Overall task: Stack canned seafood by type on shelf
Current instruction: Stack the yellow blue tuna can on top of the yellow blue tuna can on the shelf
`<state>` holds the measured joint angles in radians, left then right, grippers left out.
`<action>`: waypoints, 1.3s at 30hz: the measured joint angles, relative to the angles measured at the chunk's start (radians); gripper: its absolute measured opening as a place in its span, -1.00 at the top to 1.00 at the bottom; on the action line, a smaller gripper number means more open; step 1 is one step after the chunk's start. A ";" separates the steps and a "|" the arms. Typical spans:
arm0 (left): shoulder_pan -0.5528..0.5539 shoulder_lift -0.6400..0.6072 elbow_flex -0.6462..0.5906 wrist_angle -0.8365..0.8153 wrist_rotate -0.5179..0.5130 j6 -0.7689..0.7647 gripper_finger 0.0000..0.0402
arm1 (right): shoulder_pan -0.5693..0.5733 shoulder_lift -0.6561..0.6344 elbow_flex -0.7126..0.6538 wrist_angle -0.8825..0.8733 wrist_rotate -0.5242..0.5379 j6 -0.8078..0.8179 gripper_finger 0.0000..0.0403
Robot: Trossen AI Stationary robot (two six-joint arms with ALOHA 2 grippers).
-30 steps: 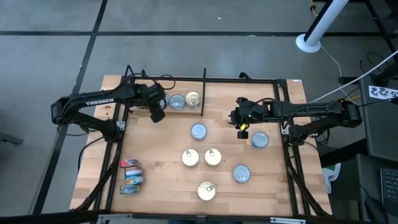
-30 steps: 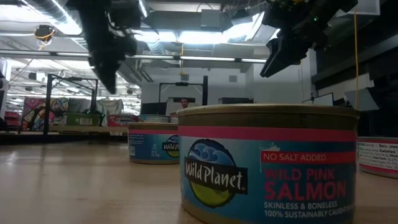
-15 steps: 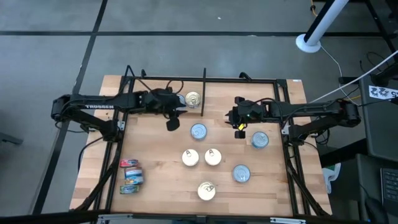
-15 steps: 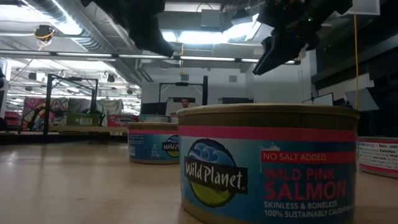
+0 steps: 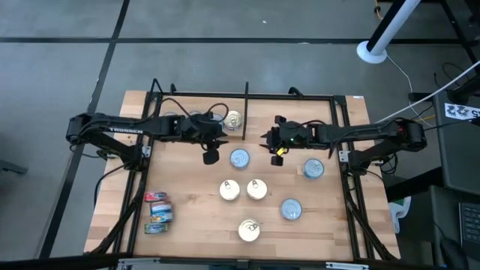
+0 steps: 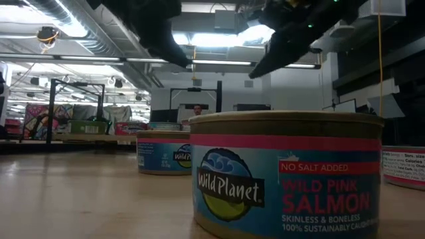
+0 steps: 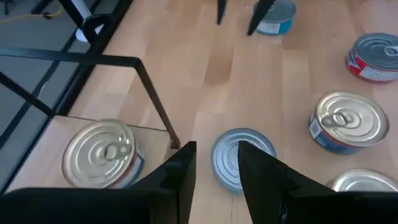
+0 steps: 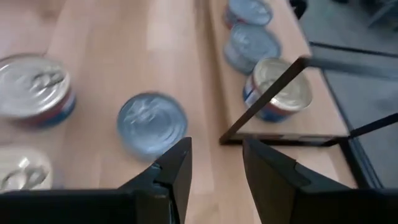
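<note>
Two dark robot arms reach toward each other over the middle of the shelf [image 5: 187,232] — a light wooden board edged by a thin black frame. The left gripper [image 5: 211,156] hangs just beside a silver-blue tin [image 5: 239,158] on the board's far half, and the right gripper [image 5: 274,151] hangs on that tin's other side, so the tin lies between the two. In the left wrist view the left fingers [image 7: 184,168] stand a little apart with nothing between them, the silver-blue tin showing on the board beyond them; in the right wrist view the right fingers [image 8: 177,163] are likewise parted and empty, the same tin below and ahead. Near the far edge, beside the short black divider bar [image 5: 246,109], sits a gold-topped tin [image 5: 233,119], with more tins behind the left arm, partly hidden. Two pale gold pull-tab tins [image 5: 243,189] sit side by side at the board's centre, and a third [image 5: 249,229] lies toward the near edge. Two more silver-blue tins rest toward the right edge — one [image 5: 313,169] close to the right arm, one [image 5: 291,208] nearer the front. A small cluster of red-and-blue labelled tins [image 5: 157,213] lies at the near left corner. In the low view a salmon tin [image 6: 285,174] fills the foreground, both arms dark overhead.
</note>
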<state>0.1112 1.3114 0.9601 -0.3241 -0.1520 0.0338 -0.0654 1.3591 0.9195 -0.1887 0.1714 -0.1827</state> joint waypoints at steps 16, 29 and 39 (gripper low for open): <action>-0.006 0.051 -0.004 -0.016 0.000 0.010 0.43 | 0.000 0.071 0.001 0.115 0.095 0.021 0.02; -0.007 0.058 -0.004 -0.013 0.000 0.009 0.43 | 0.000 0.175 0.002 0.114 -0.243 -0.476 -0.07; -0.007 0.058 -0.004 -0.004 0.000 0.010 0.43 | 0.000 0.304 0.001 0.139 -0.245 -0.716 0.11</action>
<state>0.1043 1.3697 0.9565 -0.3279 -0.1524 0.0437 -0.0654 1.6633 0.9207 -0.0493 -0.0736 -0.8984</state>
